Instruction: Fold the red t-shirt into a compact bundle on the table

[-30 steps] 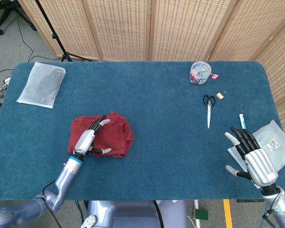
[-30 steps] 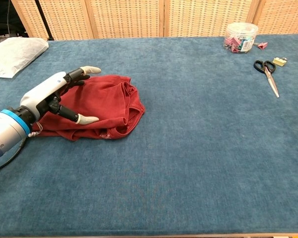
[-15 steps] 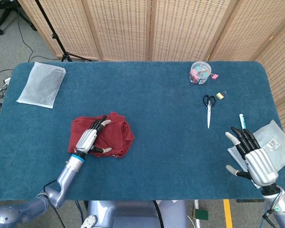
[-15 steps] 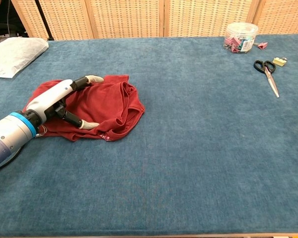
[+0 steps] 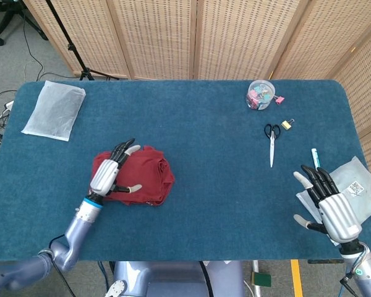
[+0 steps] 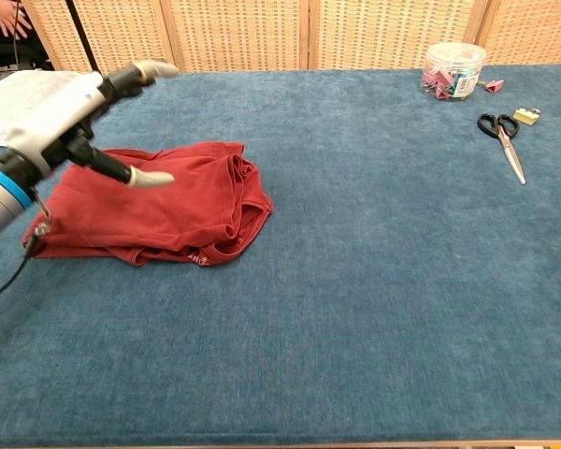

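Lifting my left hand off the red t-shirt is the change from a second ago — it was pressed flat on the cloth then, and now it floats above it with fingers spread and nothing held. I raised it, I think, to see whether the fold stays put without weight on it. The shirt lies as a rumpled, roughly squared bundle on the left part of the blue table, its right edge bunched into loose ridges, so I judge the fold nearly done but not tight. My right hand sits far off at the near right corner, fingers wide and empty, just beside a plastic pouch — parked there to keep clear. Scissors and the tub of clips lie well apart from the work.
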